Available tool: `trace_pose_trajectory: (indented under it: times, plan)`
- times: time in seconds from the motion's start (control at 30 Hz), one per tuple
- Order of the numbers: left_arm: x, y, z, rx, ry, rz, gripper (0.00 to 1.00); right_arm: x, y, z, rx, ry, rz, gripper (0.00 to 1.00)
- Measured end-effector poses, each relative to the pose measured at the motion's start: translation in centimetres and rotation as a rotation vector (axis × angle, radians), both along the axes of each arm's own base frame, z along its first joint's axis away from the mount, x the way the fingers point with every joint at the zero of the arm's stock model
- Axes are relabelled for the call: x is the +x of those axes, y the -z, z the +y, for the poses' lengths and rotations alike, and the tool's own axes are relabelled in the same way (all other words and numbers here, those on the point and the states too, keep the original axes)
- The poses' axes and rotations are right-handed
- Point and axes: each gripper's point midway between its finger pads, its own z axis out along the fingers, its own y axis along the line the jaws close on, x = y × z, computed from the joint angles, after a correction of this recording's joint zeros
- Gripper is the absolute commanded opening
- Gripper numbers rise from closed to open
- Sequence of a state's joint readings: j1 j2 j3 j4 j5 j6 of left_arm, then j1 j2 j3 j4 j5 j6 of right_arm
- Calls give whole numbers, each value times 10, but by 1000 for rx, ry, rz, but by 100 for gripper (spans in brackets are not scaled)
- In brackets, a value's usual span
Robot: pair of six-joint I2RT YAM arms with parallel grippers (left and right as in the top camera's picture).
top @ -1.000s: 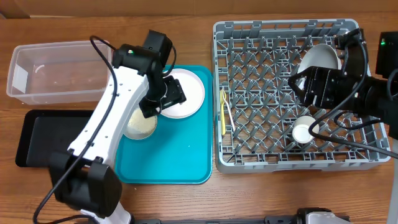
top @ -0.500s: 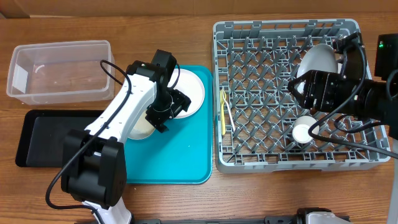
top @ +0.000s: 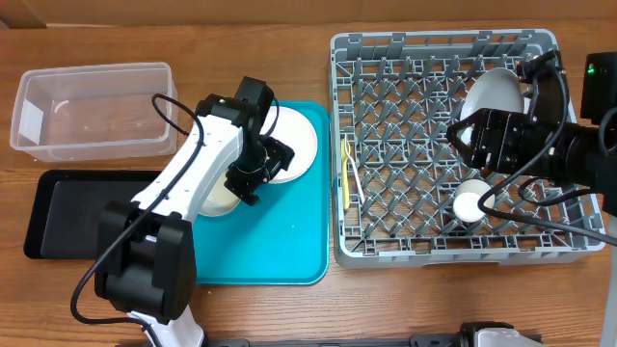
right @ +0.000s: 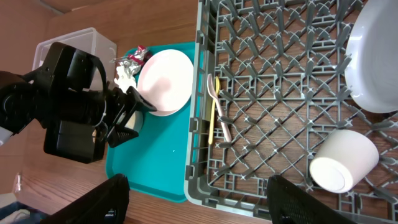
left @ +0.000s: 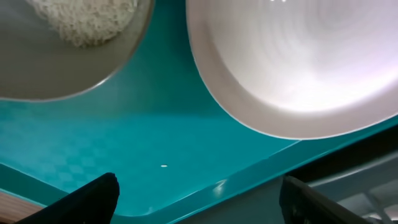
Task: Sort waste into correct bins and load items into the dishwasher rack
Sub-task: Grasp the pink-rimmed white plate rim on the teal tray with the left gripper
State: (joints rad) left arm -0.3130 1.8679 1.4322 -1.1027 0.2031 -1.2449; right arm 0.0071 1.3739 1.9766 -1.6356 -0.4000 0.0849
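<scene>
My left gripper [top: 260, 166] is open and empty, low over the teal tray between the two plates. The pale pink plate [top: 297, 145] [left: 298, 62] lies on the tray's far right. The greyish-white plate [top: 218, 198] [left: 56, 68] holds white rice [left: 81, 18]. One rice grain [left: 163, 165] lies on the tray. My right gripper [top: 482, 135] is open and empty above the grey dishwasher rack [top: 386, 253]. In the rack are the pale bowl [top: 494, 93], white cup [top: 467, 204], yellow spoon [top: 345, 183] and pale fork [right: 219, 115]. The foil wrapper [right: 135, 56] and napkin [right: 124, 76] show behind the left wrist.
The teal serving tray [top: 280, 251] lies left of the rack. The clear tub [top: 92, 111] stands at the far left, with the black tray [top: 67, 212] in front of it. My left arm lies across the tray's left side.
My left arm has swung its elbow inward and its gripper has come down lower over the tray and opened a little wider. The right arm has barely moved.
</scene>
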Motion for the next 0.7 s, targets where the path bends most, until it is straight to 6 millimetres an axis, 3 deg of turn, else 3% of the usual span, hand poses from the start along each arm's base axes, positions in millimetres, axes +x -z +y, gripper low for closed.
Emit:
trace_pose_trajectory:
  times: [0.1,0.23,0.57,0.7]
  plan:
    - [9,0,0,8,-50,-28,75,0,0,0,0,0,-2,74]
    - [19,1,-1,30,-94,-74,77,0,0,0,0,0,-1,74]
    - [3,24,3,136,-211,-47,77,0,0,0,-1,0,0,74]
    - [11,25,9,170,-249,-90,73,0,0,0,-1,0,0,74]
